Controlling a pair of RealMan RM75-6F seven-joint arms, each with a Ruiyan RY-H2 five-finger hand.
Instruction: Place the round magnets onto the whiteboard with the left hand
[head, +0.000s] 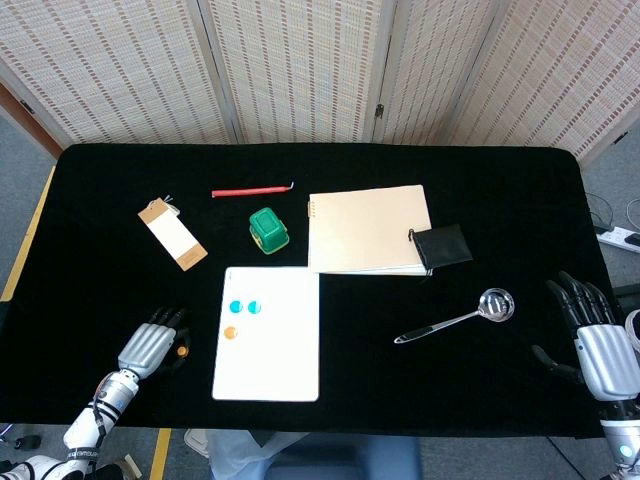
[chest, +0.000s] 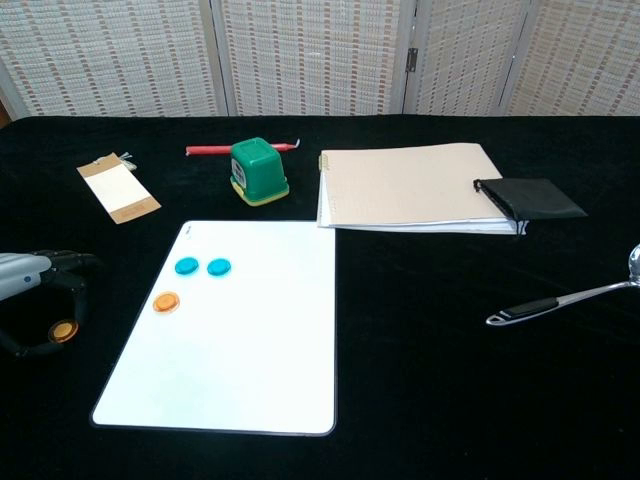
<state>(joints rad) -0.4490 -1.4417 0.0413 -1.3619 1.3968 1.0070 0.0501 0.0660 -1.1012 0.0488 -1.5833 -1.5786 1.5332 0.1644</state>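
1. The left hand (chest: 35, 300) sits low at the near left of the table, just left of the whiteboard (chest: 240, 370). Its fingers curl round an orange magnet (chest: 64, 330); thumb below, fingers arched above. Whether they actually pinch it or only cage it, I cannot tell from here.

2. Three magnets are already on the board's upper left: two blue magnets (chest: 202, 267) side by side, and an orange one on the board (chest: 166, 301) just below them.

3. So the step in hand looks like fetching the last loose magnet, which lies off the board on the black cloth.

4. Next (my guess) the hand needs a sure pinch, a lift, then a short carry rightward over the board's edge, setting it flat beside the others.

5. The right hand (head: 592, 335) rests at the far right edge with fingers spread, holding nothing, well apart from the ladle (head: 456, 317).
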